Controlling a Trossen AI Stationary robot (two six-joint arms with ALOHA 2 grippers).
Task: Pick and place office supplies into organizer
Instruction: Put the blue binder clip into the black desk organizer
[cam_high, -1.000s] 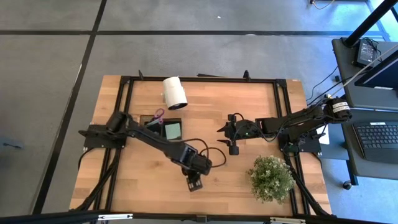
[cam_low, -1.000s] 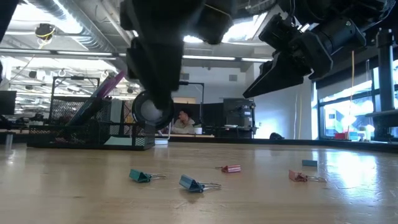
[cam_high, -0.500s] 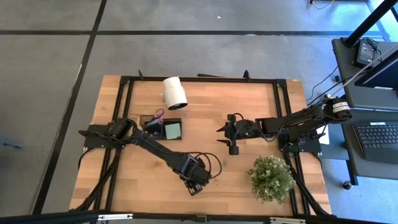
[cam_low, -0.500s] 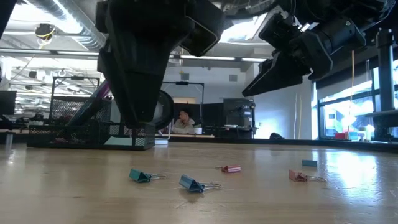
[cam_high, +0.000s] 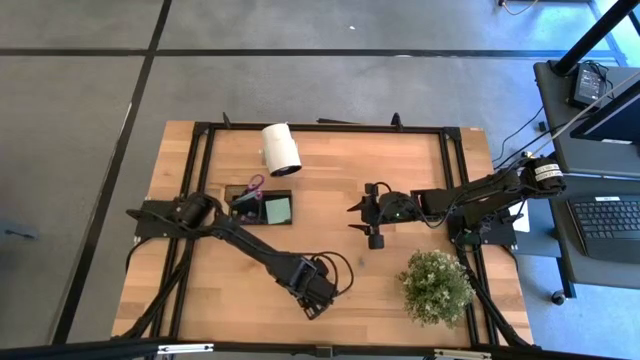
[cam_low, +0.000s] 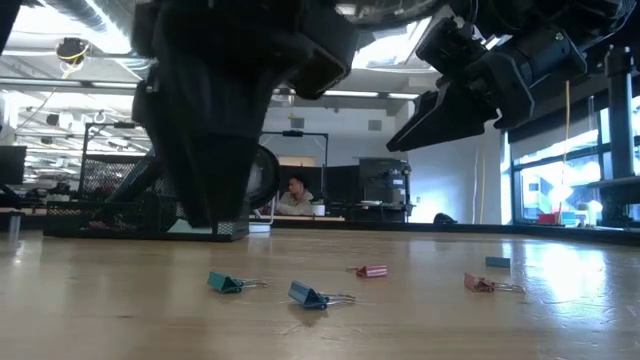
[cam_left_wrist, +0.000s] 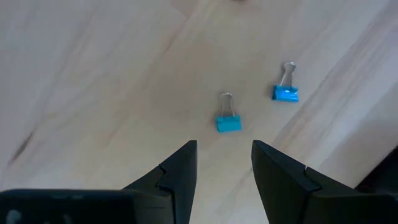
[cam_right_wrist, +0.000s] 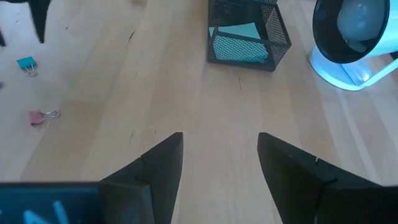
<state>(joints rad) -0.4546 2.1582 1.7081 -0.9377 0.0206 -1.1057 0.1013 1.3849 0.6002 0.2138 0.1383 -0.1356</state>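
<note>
Light wooden counter (cam_high: 330, 200) with black metal frame. White desk lamp stands near the far edge. Bushy green potted plant (cam_high: 436, 286) stands at the near right corner. Seated person (cam_low: 297, 195) visible in the room behind.

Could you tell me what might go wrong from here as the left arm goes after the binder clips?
1. The left gripper is open above a blue binder clip; the clip is small and lies flat, so the fingers may slide off it.
2. A second blue clip lies close by and could get nudged.
3. The mesh organizer sits far across the table, so a weakly held clip could drop on the way.
</note>
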